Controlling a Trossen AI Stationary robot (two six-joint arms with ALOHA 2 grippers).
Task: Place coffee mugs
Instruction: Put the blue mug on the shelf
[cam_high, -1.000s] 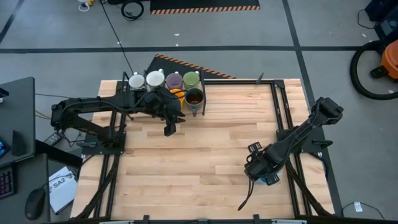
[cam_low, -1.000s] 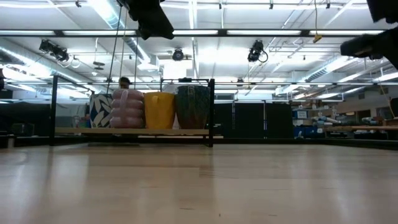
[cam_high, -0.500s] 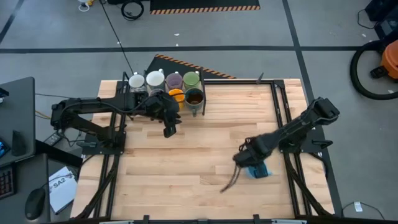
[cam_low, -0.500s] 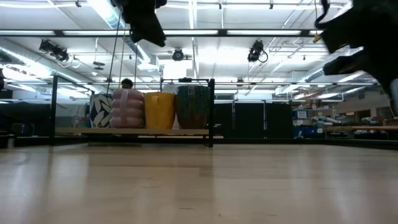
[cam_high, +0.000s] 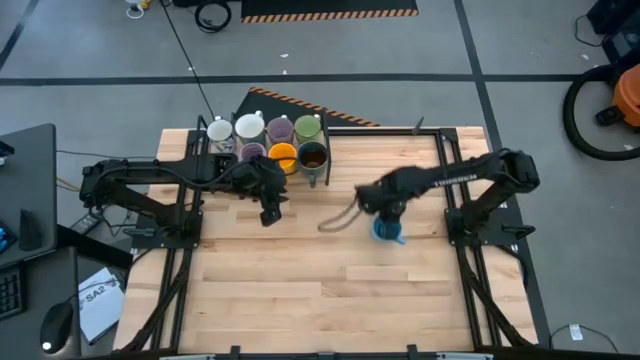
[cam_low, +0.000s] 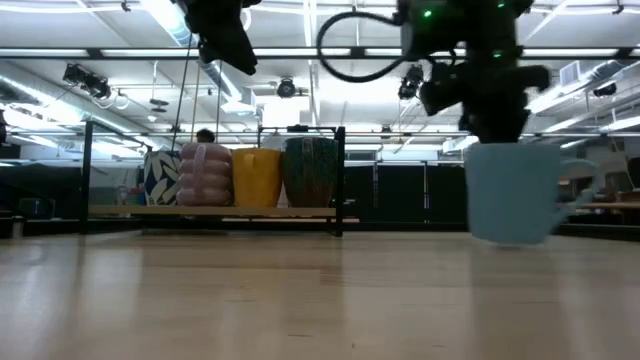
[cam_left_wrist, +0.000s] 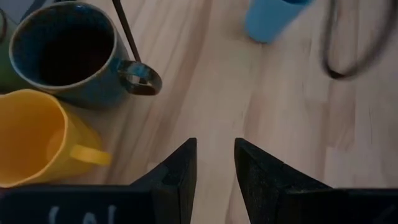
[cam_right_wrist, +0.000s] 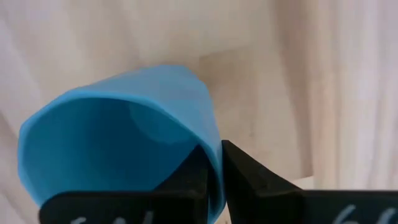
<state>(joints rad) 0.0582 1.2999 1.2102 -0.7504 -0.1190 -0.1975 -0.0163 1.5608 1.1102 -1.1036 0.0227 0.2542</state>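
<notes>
Two grippers: both over table (cam_high: 320, 290).
Right gripper (cam_right_wrist: 213, 167): clamped together on blue mug (cam_right_wrist: 118, 137) rim.
Left gripper (cam_left_wrist: 214, 163): fingers slightly apart, holding nothing, near orange mug (cam_left_wrist: 37, 134).

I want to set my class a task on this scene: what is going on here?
The right end effector is shut on the rim of the blue mug, holding it over the middle of the wooden table. The left end effector, fingers slightly apart and empty, waits beside the cluster of mugs at the table's far edge.
</notes>
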